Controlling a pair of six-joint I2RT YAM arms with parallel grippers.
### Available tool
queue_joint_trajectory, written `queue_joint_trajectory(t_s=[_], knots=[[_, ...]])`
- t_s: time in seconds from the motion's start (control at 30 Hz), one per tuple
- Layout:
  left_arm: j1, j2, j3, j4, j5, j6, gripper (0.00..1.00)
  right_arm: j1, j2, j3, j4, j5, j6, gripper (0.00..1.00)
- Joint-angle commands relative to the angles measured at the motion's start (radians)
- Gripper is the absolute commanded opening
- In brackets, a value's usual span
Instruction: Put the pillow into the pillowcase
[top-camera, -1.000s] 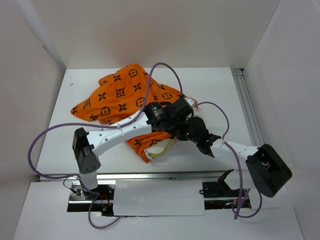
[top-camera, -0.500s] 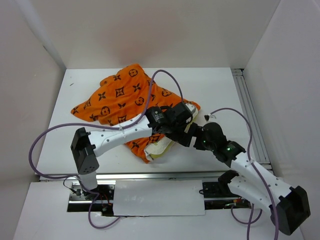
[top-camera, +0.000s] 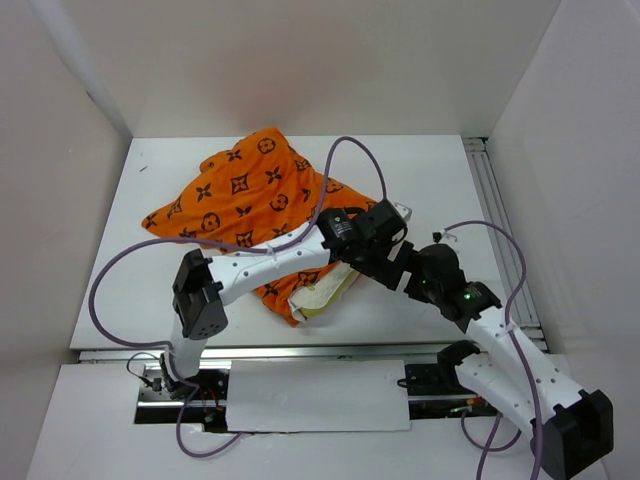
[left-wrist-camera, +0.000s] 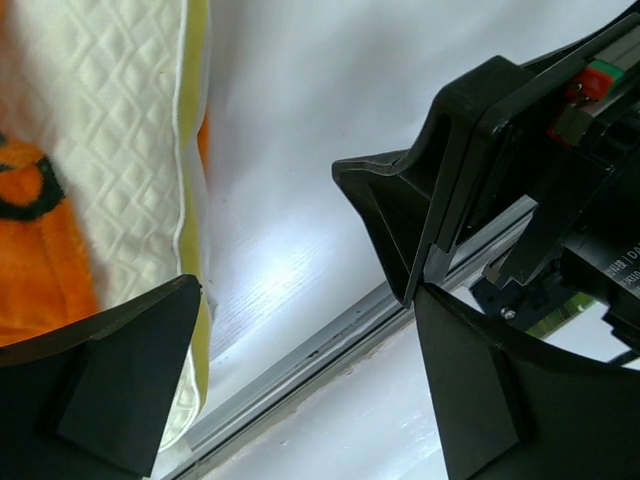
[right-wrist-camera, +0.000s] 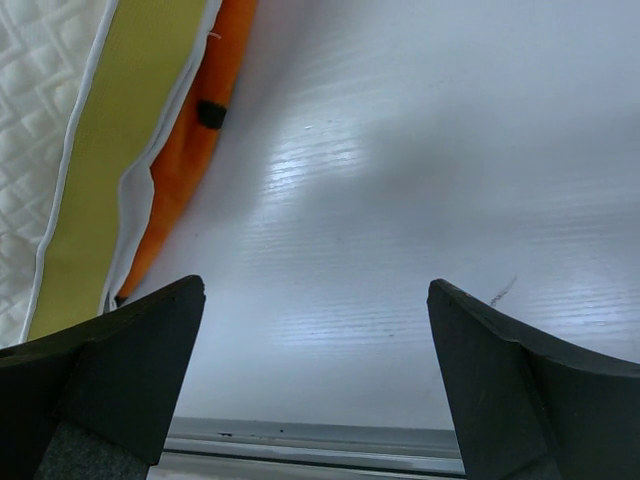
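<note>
The orange pillowcase (top-camera: 250, 190) with dark brown motifs lies crumpled at the table's middle and back left. A cream-white corner of the pillow (top-camera: 318, 292) sticks out of its near edge. In the left wrist view the quilted pillow (left-wrist-camera: 100, 150) and its yellow-green piping fill the left side, with the pillowcase (left-wrist-camera: 30, 260) over it. My left gripper (top-camera: 380, 262) (left-wrist-camera: 310, 380) stands open and empty just right of that corner. My right gripper (top-camera: 407, 274) (right-wrist-camera: 315, 380) is also open and empty over bare table, with the pillow (right-wrist-camera: 40, 120) and pillowcase (right-wrist-camera: 200, 140) at its left.
The two grippers are close together; the right one's black body (left-wrist-camera: 450, 200) shows in the left wrist view. A metal rail (top-camera: 500, 230) runs along the table's right side and another (top-camera: 300, 350) along its near edge. Purple cables (top-camera: 350, 150) loop above the arms. White walls enclose the table.
The left gripper has opened and shifted right, away from the pillow corner. The right gripper opened fully and its arm swung back toward the near right. The pillow corner stays sticking out.
</note>
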Motion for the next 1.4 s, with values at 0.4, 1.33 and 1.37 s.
queue_joint_trajectory(t_s=[0.4,1.33,1.37], knots=[[0.15,0.012,-0.11,-0.021,-0.146,0.041,0.97,-0.024,-0.119,0.107,-0.054,-0.019,-0.031,1.0],[0.081,0.091,-0.071,0.013,-0.249,0.138,1.0,-0.117,-0.036,0.144,-0.019,0.142,0.05,1.0],[0.081,0.11,-0.07,0.013,-0.258,0.138,1.0,-0.117,-0.048,0.144,-0.019,0.142,0.05,1.0]])
